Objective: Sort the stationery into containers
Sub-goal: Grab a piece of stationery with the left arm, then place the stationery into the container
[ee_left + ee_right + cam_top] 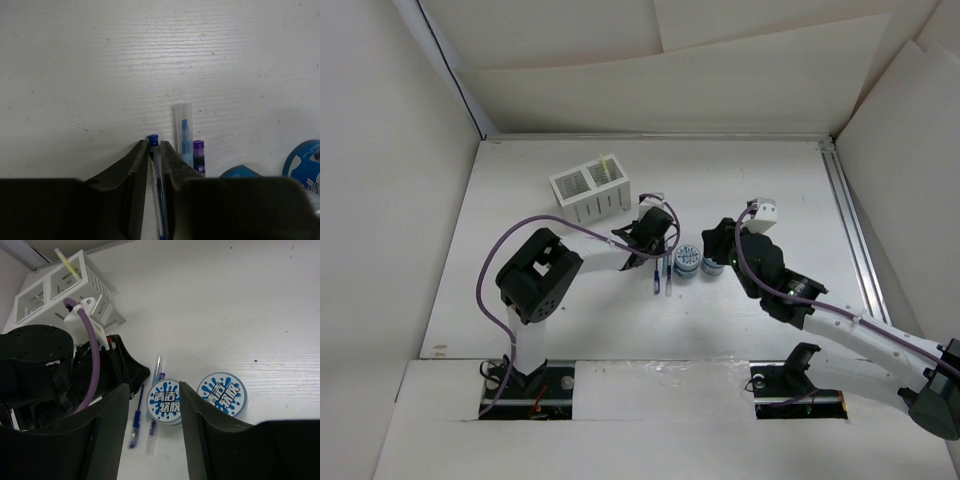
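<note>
- My left gripper (154, 149) is clamped on the blue pen (153, 140), low at the table.
- A clear pen (184, 132) lies just right of it.
- My right gripper (153, 386) has its fingers apart, with one blue-and-white roll (165, 404) on the table beyond them.
- The second roll (223, 394) is just right of that one.
- The white organizer (592, 190) is far left, with a yellow-green pen (66, 262) standing inside.

Lab rig, white board walls (400, 120), table (770, 180)
</note>
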Tool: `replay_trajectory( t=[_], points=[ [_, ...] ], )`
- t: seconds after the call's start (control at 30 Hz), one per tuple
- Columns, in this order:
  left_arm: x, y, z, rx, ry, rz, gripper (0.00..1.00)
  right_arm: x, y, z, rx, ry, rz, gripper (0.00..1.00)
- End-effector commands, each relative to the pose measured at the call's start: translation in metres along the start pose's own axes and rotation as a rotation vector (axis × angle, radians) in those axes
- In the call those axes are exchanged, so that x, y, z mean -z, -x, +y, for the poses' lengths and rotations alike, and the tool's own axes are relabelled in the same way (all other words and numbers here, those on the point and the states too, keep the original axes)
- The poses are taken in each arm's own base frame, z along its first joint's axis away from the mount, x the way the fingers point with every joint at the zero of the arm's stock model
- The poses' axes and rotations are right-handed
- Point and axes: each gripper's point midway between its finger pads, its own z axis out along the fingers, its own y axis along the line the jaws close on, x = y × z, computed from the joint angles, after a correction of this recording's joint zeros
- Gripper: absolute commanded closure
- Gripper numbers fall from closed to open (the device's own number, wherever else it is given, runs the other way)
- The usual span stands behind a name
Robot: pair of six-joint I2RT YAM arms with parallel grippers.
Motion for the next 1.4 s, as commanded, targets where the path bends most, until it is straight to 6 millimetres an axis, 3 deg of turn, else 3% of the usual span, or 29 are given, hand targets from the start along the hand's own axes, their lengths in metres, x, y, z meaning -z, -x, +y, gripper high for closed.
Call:
replay_trajectory(
  t=[0.0,0.13,0.3,0.43,0.5,0.57,0.63,0.8,0.83,0.87,0.93,1.1,1.17,1.23,1.3,1.37],
  points=[
    [-0.002,0.008,0.005,-0.018,0.045,-0.022,0.91,0.002,0.014,0.007,-0.029,0.024,-0.033,0.49],
    [0.000,0.011,0.006,-0.034,0.071,-0.039,1.00,0.003,0.017,0.008,-0.035,0.029,-0.041,0.49],
    [0.011,0.020,0.014,-0.031,0.102,-0.068,1.00,0.006,0.020,0.005,-0.041,0.026,-0.053,0.49],
    [0.041,0.052,0.004,-0.002,0.050,-0.145,1.00,0.006,0.020,0.005,-0.041,0.026,-0.053,0.43],
    [0.066,0.097,-0.005,0.045,-0.001,-0.235,1.00,0.006,0.020,0.005,-0.050,0.027,-0.053,0.36],
    [0.084,0.126,-0.008,0.075,-0.041,-0.289,1.00,0.006,0.020,0.005,-0.050,0.027,-0.053,0.35],
    [0.112,0.181,-0.006,0.150,-0.079,-0.419,1.00,0.004,0.017,0.005,-0.044,0.022,-0.046,0.34],
    [0.156,0.277,0.018,0.230,-0.027,-0.664,1.00,0.003,0.013,0.006,-0.039,0.025,-0.034,0.34],
    [0.147,0.286,0.031,0.224,0.009,-0.671,1.00,0.003,0.013,0.006,-0.039,0.025,-0.034,0.34],
    [0.157,0.309,0.035,0.251,0.018,-0.719,1.00,0.003,0.013,0.006,-0.039,0.025,-0.034,0.34],
    [0.154,0.336,0.056,0.256,0.080,-0.762,1.00,0.005,0.016,0.006,-0.044,0.029,-0.041,0.34],
    [0.131,0.373,0.100,0.258,0.180,-0.810,1.00,0.005,0.015,0.008,-0.044,0.037,-0.036,0.34],
    [0.112,0.377,0.112,0.244,0.211,-0.812,1.00,0.005,0.015,0.008,-0.044,0.037,-0.036,0.34],
    [0.108,0.389,0.121,0.225,0.232,-0.838,1.00,0.005,0.015,0.008,-0.044,0.037,-0.036,0.34],
    [0.090,0.385,0.125,0.188,0.262,-0.826,1.00,0.005,0.015,0.008,-0.044,0.037,-0.036,0.34],
    [0.084,0.387,0.127,0.170,0.282,-0.836,1.00,0.005,0.015,0.008,-0.044,0.037,-0.036,0.34]
  ],
)
